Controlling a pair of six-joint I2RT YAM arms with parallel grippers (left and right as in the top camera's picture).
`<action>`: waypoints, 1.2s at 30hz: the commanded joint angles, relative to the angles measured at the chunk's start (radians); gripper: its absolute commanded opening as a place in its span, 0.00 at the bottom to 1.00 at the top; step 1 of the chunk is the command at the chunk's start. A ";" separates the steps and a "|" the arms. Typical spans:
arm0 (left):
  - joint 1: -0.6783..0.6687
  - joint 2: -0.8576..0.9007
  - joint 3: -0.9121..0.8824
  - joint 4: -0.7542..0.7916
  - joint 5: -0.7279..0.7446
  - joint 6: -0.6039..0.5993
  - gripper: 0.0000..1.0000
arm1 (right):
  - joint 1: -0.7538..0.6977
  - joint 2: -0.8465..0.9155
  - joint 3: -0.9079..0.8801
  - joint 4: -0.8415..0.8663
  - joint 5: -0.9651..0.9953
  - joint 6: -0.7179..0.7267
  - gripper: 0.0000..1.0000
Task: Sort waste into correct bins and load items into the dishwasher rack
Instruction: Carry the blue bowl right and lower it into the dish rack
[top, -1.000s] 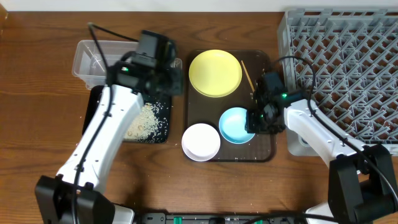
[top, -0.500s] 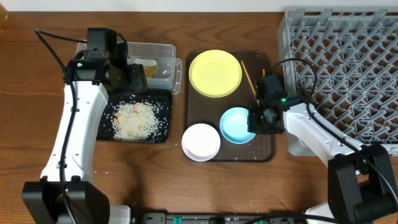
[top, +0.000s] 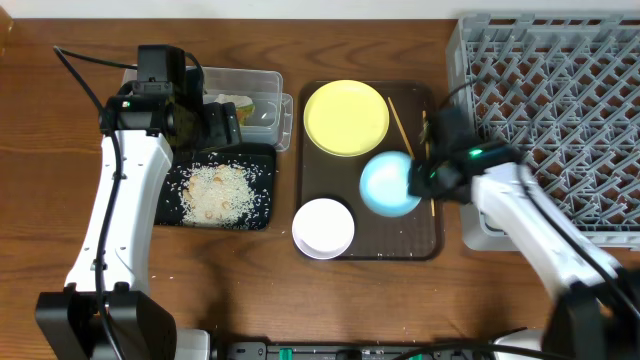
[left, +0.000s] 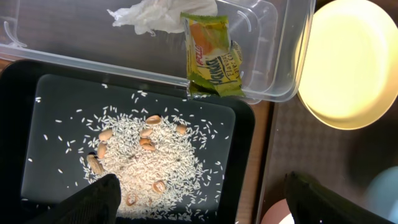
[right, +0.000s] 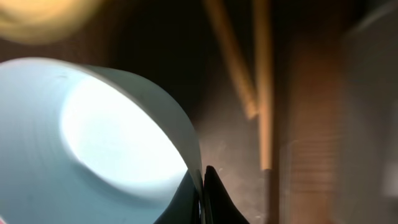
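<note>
My right hand (top: 422, 176) is clenched on the rim of the light-blue round bowl (top: 386, 184). The wrist view shows my fingers (right: 219, 200) pinching its thin wall. A second ago that bowl sat flat in the dark-brown serving tray (top: 428, 246), in the right corner nearest me, with the hand only closing in. Now it's tipped up and over the tray's right half, beside the thin wooden chopsticks (top: 397, 118) lying along that side. I'd call the pick made. What's left is carrying the bowl to the large grey lattice dishwasher rack (top: 540, 90) just right of the tray.

Over to my left hand (top: 215, 122): released, fingers spread wide with nothing between them. A second ago this arm lay right across both bins; now it has shifted left but is still over their left part. The crumpled white wrapper (left: 152, 15) and its green-and-orange packet (left: 214, 59) lie inside the clear rectangular plastic tub (top: 262, 80). The pale rice-like grains (top: 215, 190) are heaped in the shallow black rectangular tray (top: 262, 208). Both bins sit on the tabletop (top: 60, 200) left of the serving tray. The waste looks sorted to me.

Still on the serving tray: the round yellow plate (top: 346, 118) at its far end and the round white bowl (top: 323, 228) at its near left corner.
</note>
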 joint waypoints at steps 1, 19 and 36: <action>0.003 -0.001 0.013 -0.003 -0.009 0.006 0.87 | -0.063 -0.122 0.133 -0.029 0.197 0.014 0.01; 0.003 -0.001 0.014 -0.003 -0.010 0.006 0.94 | -0.174 0.158 0.195 0.785 1.077 -0.667 0.01; 0.003 -0.001 0.013 -0.003 -0.009 0.006 0.94 | -0.179 0.581 0.201 1.550 1.120 -1.109 0.01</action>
